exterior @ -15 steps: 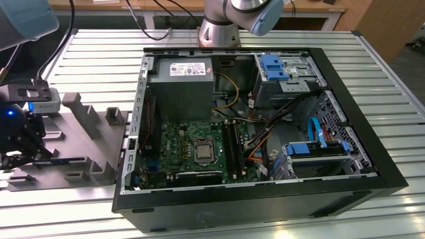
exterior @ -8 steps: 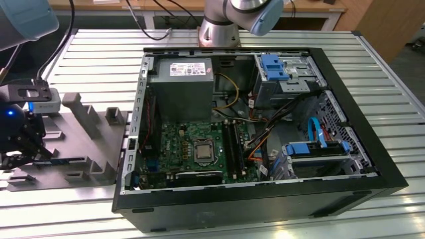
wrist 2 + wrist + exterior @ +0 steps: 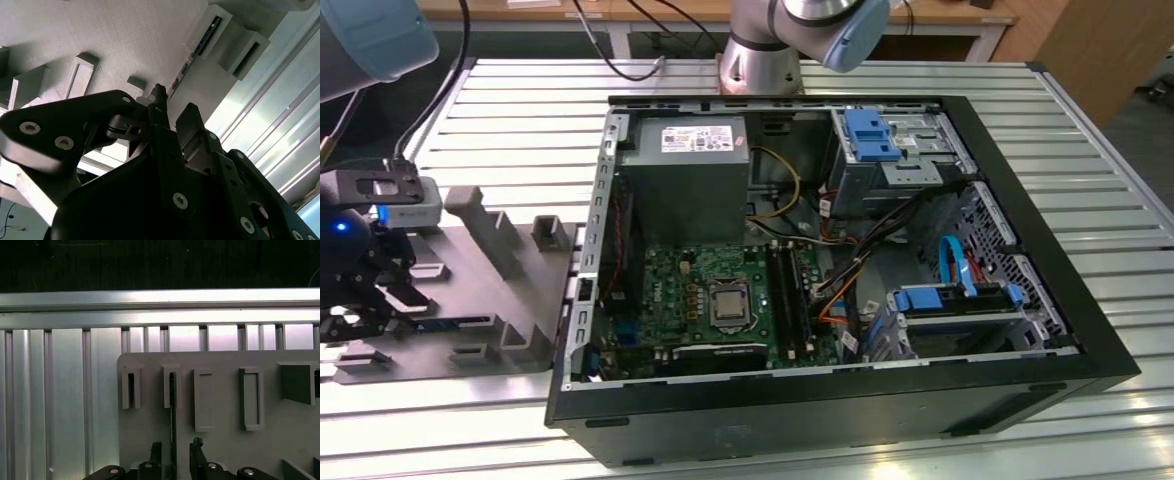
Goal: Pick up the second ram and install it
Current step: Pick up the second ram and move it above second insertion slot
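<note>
The claw (image 3: 175, 457) is open, with one dark finger (image 3: 156, 454) on each side of a thin memory stick (image 3: 173, 420). In the first wrist view a clear gap shows between the stick and each finger, so the claw has hold of nothing and touches nothing. In the second wrist view the claw (image 3: 174, 104) has its fingertips (image 3: 159, 95) at the near end of the memory stick (image 3: 204, 39), one on either side of it.

The memory stick stands on its long edge. It is dark, with a blue-green tint, and its far end sits in a small raised slot of a grey holder plate (image 3: 225, 450). Other raised blocks and slots stand on the same plate (image 3: 125, 40).

In the exterior view the claw (image 3: 376, 305) hangs over the grey holder plate (image 3: 520, 290) at the exterior view's left. A bluish strip, the memory stick (image 3: 460, 322), lies along the plate just beside the claw. The plate rests on a ribbed metal table (image 3: 520, 100).

Just beside the plate, toward the exterior view's right, an open black computer case (image 3: 854, 415) lies on its side on the same table. Inside it are a green circuit board (image 3: 680, 290) with long black slots (image 3: 787, 290) and a grey power box (image 3: 680, 170). The base of the robot arm (image 3: 761, 50) stands on the table beyond the case.
</note>
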`<state>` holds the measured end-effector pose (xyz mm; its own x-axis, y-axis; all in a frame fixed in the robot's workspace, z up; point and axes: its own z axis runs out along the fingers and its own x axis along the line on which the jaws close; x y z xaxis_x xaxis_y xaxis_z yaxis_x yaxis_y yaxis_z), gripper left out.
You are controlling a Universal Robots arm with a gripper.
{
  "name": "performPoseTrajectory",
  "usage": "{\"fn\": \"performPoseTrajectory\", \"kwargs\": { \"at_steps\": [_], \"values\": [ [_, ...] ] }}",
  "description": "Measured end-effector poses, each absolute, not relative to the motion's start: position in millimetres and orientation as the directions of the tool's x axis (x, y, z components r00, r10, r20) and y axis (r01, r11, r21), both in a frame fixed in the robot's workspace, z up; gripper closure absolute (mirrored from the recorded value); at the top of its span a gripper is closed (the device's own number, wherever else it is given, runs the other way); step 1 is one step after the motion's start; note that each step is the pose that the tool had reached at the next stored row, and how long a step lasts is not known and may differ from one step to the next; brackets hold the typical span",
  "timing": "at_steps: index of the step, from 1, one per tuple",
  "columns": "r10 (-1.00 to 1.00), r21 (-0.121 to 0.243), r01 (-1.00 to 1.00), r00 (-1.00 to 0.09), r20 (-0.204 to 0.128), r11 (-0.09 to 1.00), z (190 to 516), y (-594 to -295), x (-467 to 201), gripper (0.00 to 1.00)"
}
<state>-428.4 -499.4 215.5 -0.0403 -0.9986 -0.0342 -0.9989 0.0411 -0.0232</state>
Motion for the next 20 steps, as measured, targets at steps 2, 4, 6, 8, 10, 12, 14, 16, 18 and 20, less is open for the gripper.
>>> {"fn": "performPoseTrajectory", "kwargs": {
  "at_steps": [2, 4, 6, 8, 10, 12, 14, 16, 18, 20],
  "values": [
    [-0.999, -0.023, -0.999, -0.040, -0.034, 0.041, 215.0, -499.4, -428.5, 0.64],
    [-0.999, -0.025, -0.999, -0.040, -0.035, 0.041, 211.9, -499.4, -429.0, 0.64],
    [-0.999, -0.025, -0.999, -0.040, -0.034, 0.041, 208.7, -499.4, -430.1, 0.64],
    [-0.999, -0.026, -0.999, -0.040, -0.034, 0.041, 204.9, -499.4, -431.5, 0.64],
    [-0.999, -0.027, -0.999, -0.040, -0.034, 0.041, 202.1, -499.5, -432.2, 0.64],
    [-0.999, -0.027, -0.999, -0.040, -0.034, 0.041, 200.4, -499.5, -432.5, 0.64],
    [-0.999, -0.027, -0.999, -0.040, -0.034, 0.041, 200.2, -499.4, -432.6, 0.64],
    [-0.999, -0.027, -0.999, -0.040, -0.034, 0.041, 199.7, -499.4, -432.6, 0.64],
    [-0.999, -0.027, -0.999, -0.040, -0.035, 0.041, 199.0, -499.0, -432.8, 0.64],
    [-0.999, -0.027, -0.999, -0.040, -0.034, 0.041, 197.9, -498.5, -433.6, 0.64]
  ]
}}
